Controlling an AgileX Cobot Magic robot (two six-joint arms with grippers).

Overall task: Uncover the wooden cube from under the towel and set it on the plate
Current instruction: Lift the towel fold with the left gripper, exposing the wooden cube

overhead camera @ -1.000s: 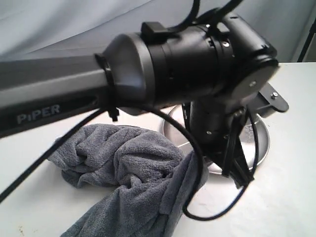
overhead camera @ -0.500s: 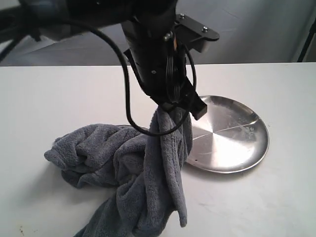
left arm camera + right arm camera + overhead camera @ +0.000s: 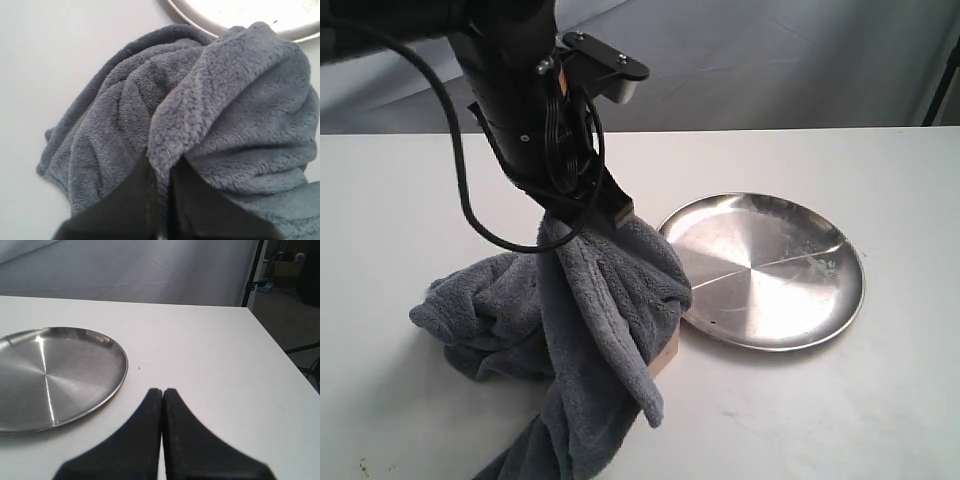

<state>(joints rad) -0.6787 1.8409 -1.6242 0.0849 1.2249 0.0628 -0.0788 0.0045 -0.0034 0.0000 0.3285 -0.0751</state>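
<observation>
White table [image 3: 890, 400] carries the plate [image 3: 770, 275], with the wooden cube [image 3: 666, 353] peeking from under the towel [image 3: 605, 300] beside its rim, just below the left gripper [image 3: 568, 220] clamped on a towel fold, while the right gripper [image 3: 162, 394] sits closed and empty.

"What's on the tabletop [image 3: 910, 400] from your end?"

"It's plain white and matte, and I count three things on it. A fluffy grey-blue towel [image 3: 605, 300] lies bunched on the left of my exterior view, with one fold raised off the surface."

"And the dish?"

"The shiny steel plate [image 3: 770, 270] sits flat just right of the towel, and the cloth reaches its rim."

"Any block?"

"I only see a pale corner of the wooden cube [image 3: 667, 353] under the towel's edge, just beside the plate. I can't tell whether they touch."
</observation>
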